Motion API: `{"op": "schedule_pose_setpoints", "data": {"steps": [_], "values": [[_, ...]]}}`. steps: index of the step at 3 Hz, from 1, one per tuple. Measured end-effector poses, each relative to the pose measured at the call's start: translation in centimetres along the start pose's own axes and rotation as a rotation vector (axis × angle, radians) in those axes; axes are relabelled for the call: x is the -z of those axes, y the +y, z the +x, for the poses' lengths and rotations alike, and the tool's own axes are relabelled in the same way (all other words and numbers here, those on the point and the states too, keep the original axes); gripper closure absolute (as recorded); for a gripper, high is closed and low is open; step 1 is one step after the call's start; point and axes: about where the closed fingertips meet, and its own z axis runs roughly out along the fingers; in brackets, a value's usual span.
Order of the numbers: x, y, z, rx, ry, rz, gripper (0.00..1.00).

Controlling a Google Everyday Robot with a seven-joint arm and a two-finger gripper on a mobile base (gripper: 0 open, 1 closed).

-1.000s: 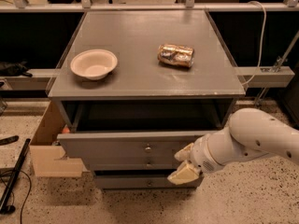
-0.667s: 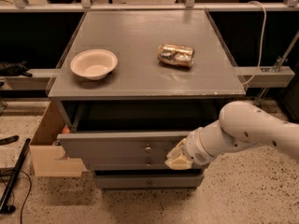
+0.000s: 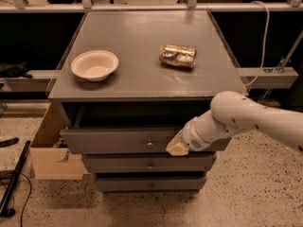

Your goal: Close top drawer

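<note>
Nearest the camera, the white robot arm's cream-tipped gripper [image 3: 178, 147] lay against the front panel of the wide grey wooden top drawer [image 3: 113, 140], just right of its small round metal knob [image 3: 149, 144]; the gripper was closed. The top drawer stood partly pulled out below the front edge of the grey tabletop [image 3: 142, 86], above two shallower grey drawers [image 3: 118, 163]. Further back, a round white bowl [image 3: 94, 65] sat near the tabletop's left edge, and a crumpled shiny metallic can [image 3: 177, 55] lay right of centre, well apart from it.
</note>
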Motion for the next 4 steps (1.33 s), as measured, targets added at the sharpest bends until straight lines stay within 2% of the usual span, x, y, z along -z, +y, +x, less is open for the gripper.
{"op": "schedule_pose_setpoints", "data": {"steps": [1, 4], "values": [[0.0, 0.0, 0.0, 0.0, 0.0, 0.0, 0.73], [-0.01, 0.01, 0.0, 0.0, 0.0, 0.0, 0.04]]}}
